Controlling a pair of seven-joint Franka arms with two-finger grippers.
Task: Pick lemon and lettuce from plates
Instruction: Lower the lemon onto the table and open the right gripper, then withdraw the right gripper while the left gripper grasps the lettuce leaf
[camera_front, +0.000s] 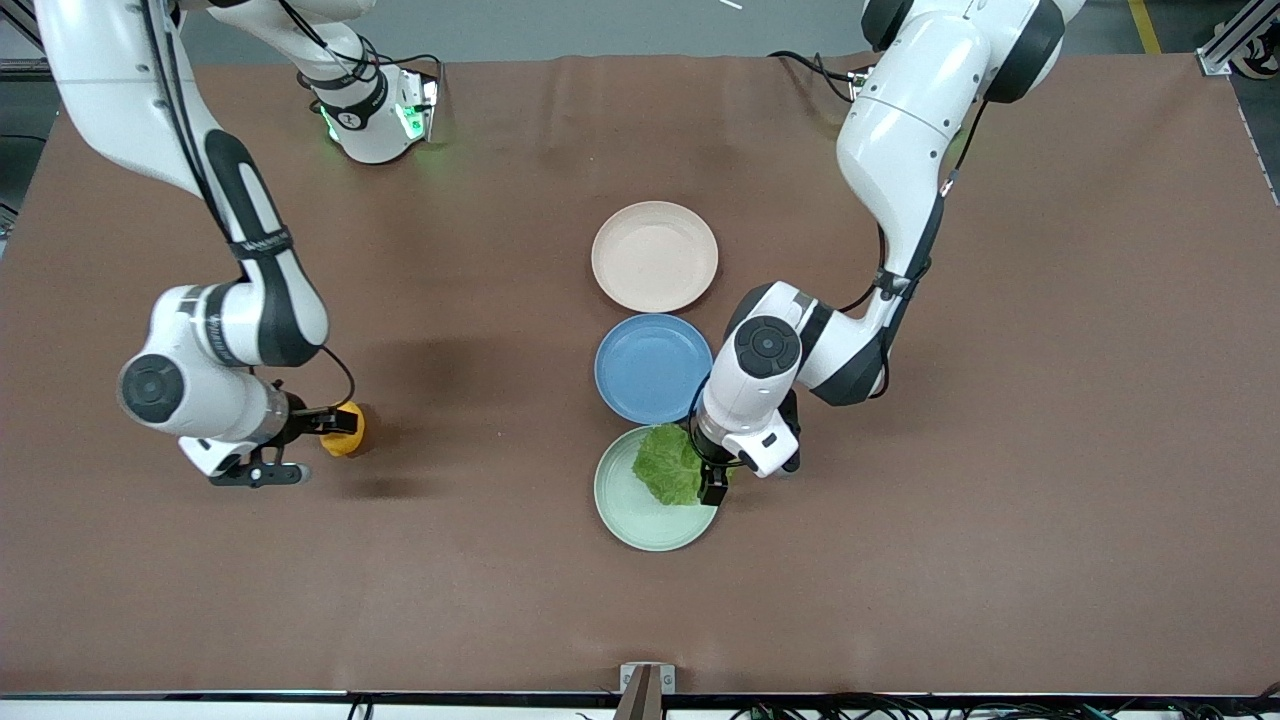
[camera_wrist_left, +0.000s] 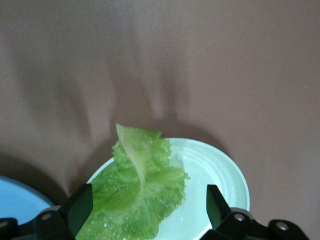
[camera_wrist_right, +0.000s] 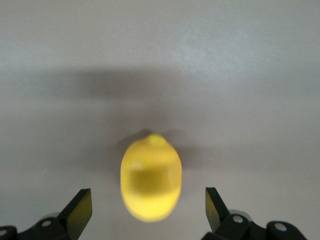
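The lemon (camera_front: 345, 430) (camera_wrist_right: 151, 182) lies on the brown table cover toward the right arm's end, off the plates. My right gripper (camera_front: 322, 430) (camera_wrist_right: 147, 205) is open above it, and both fingers stand clear of its skin. The lettuce (camera_front: 668, 465) (camera_wrist_left: 140, 195) lies on the mint green plate (camera_front: 630, 515) (camera_wrist_left: 215, 170), the plate nearest the front camera. My left gripper (camera_front: 705, 470) (camera_wrist_left: 147, 205) hangs open just above the leaf, one finger on each side. The beige-pink plate (camera_front: 655, 256) holds nothing.
A blue plate (camera_front: 652, 367) sits bare between the beige-pink and mint green plates, all three in a row at the table's middle. The left arm's elbow hangs beside the blue plate. Brown cover (camera_front: 1000, 450) stretches toward both ends of the table.
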